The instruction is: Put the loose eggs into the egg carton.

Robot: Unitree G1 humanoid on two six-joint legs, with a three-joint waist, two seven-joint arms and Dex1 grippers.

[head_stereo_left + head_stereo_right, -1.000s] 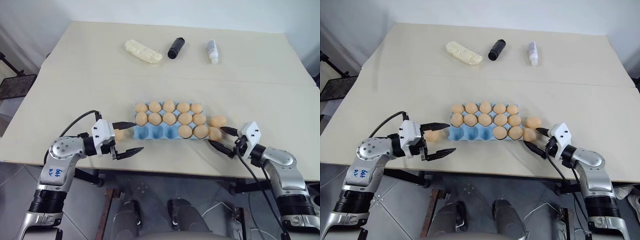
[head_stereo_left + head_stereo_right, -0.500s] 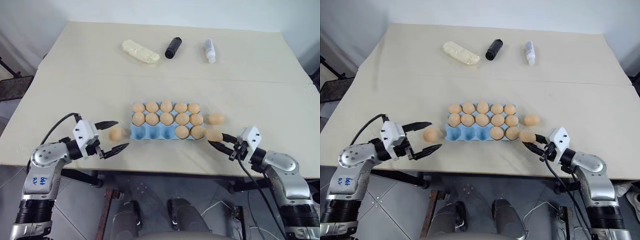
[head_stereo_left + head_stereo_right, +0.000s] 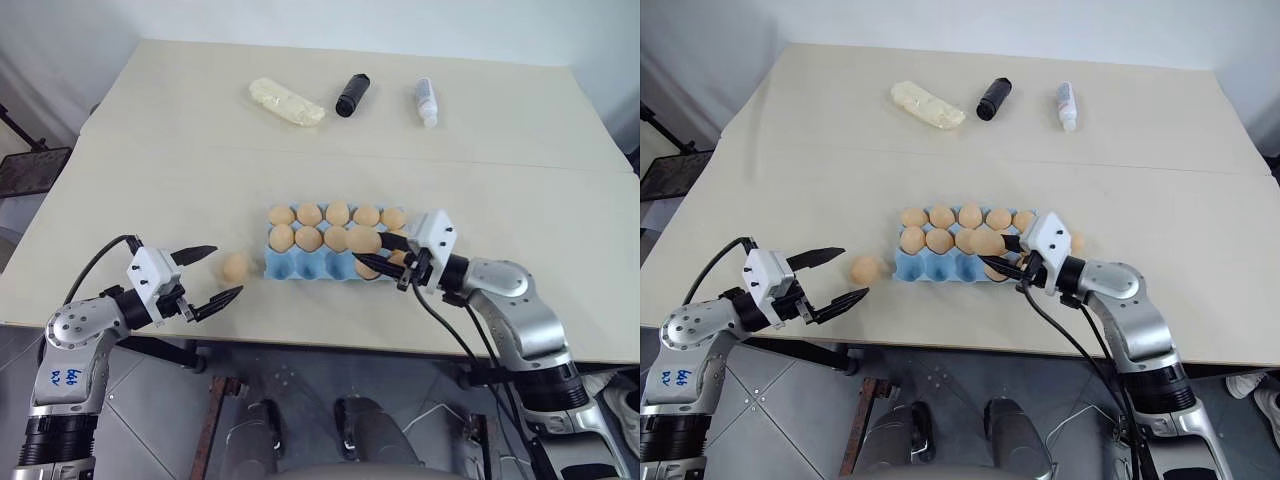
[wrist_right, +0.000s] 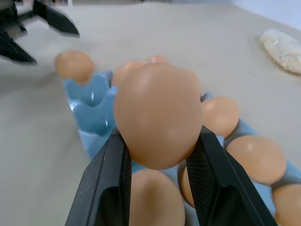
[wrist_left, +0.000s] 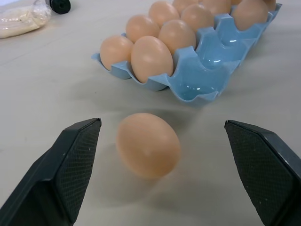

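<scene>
Tan and smooth, the egg (image 4: 157,115) pinched between the right gripper's (image 3: 372,257) black fingers hangs just above the near row of the carton (image 3: 300,264), so the step in hand looks like carrying this egg to a free cup. From the head views the blue cups at the near left of the carton are bare, while the two far rows are full and eggs sit at the near right under the gripper. The next move calls for easing the egg leftward over one of those bare cups, lowering it until the shell sits in the hollow, then parting the fingers slowly so it does not tip out or knock a neighbour.

A second loose egg (image 5: 147,144) lies on the table (image 3: 150,190) just beside the carton's left end, apart from it. The left gripper (image 3: 204,275) hovers near, fingers spread wide, with this egg lined up between them in its wrist view but not touching either pad; I judge it ready to close once it moves in. Another loose egg may sit by the carton's right end, but the right gripper hides most of it.

Each egg is a plain matt oval; the carton is light-blue moulded, glossy in its cups
</scene>
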